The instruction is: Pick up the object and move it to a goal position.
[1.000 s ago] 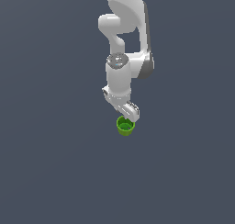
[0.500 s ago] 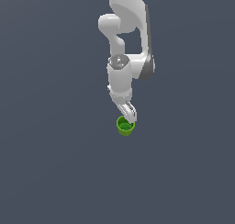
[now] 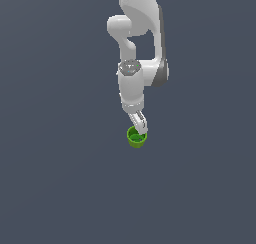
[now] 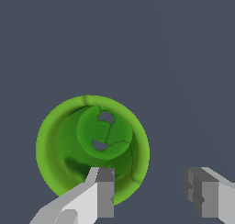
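Observation:
The object, a small bright green cup (image 3: 134, 138), stands upright on the dark grey floor under the arm. In the wrist view the cup (image 4: 69, 140) shows its open mouth and thick rim. My gripper (image 3: 141, 132) is right at the cup's rim on the exterior view's right. In the wrist view the gripper (image 4: 153, 191) is open. One of its fingers (image 4: 104, 193) lies over the cup's inside and the other stands outside the rim, so the jaws straddle the cup's wall. Nothing is held.
A plain dark grey floor (image 3: 60, 188) fills the scene. The white arm (image 3: 132, 88) reaches down from the top of the exterior view. No goal marker shows.
The gripper has come down a little toward the cup's rim. The cup has not moved.

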Controlling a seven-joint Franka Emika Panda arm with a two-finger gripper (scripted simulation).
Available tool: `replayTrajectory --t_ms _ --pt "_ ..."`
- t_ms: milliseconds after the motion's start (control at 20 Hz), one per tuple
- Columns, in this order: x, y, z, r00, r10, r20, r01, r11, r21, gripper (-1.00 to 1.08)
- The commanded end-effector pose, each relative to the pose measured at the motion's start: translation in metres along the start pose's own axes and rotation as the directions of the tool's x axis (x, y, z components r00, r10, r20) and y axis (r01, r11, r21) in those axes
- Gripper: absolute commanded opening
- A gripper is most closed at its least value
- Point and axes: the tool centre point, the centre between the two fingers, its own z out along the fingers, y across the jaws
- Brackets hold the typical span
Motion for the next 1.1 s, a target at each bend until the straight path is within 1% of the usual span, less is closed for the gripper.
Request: replayTrajectory --t_ms 0,700,750,1050 --pt "0.0 0.0 0.0 1.0 0.0 0.0 0.0 1.0 0.0 0.28" --pt "0.0 0.001 0.03 1.0 0.006 0.0 -0.006 1.0 0.0 0.28" --pt "0.0 0.001 0.03 1.0 0.006 0.0 -0.006 1.0 0.0 -1.0" --pt "0.0 0.001 0.03 1.0 0.006 0.0 -0.006 1.0 0.0 -1.0"
